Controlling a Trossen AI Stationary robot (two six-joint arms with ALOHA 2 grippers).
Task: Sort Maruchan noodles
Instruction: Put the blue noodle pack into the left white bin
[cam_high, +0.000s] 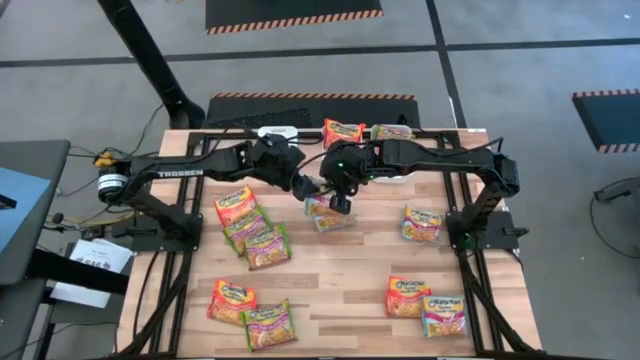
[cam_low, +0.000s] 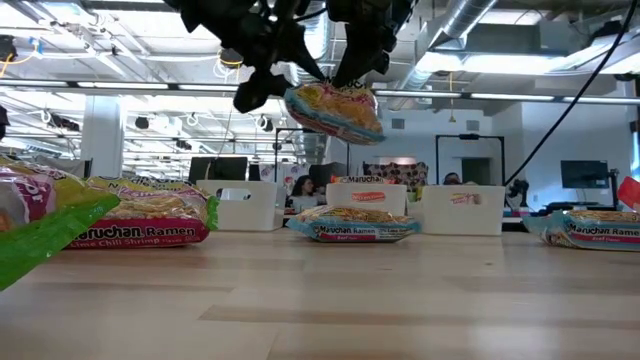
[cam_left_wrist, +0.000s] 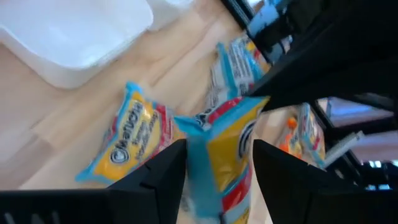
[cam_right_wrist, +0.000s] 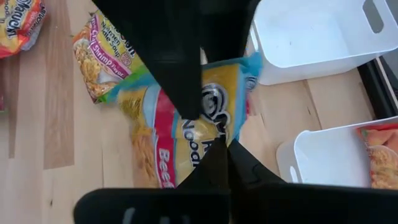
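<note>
A blue-and-red-edged Maruchan noodle packet (cam_low: 335, 108) hangs in the air over the table's middle. My right gripper (cam_high: 340, 200) is shut on it. My left gripper (cam_left_wrist: 217, 168) is open, with one finger on either side of the packet's end (cam_left_wrist: 221, 143). In the low view my left gripper (cam_low: 262, 88) stands left of the packet and my right gripper (cam_low: 362, 55) above it. A second blue packet (cam_low: 352, 225) lies flat on the table below. My right gripper pinches the packet near its edge (cam_right_wrist: 214, 134) between its two shut fingers, slanting down from the table's right. The packet is lifted clear of the table and sits tilted below the fingers. My left gripper straddles the packet's other end; whether its fingers touch it I cannot tell.
Packets lie in groups at the left (cam_high: 248, 228), near left (cam_high: 250, 310), right (cam_high: 422, 222) and near right (cam_high: 425, 305). White bins (cam_high: 278, 131) stand along the far edge, one holding an orange packet (cam_high: 343, 131). Bare wood lies in the near middle.
</note>
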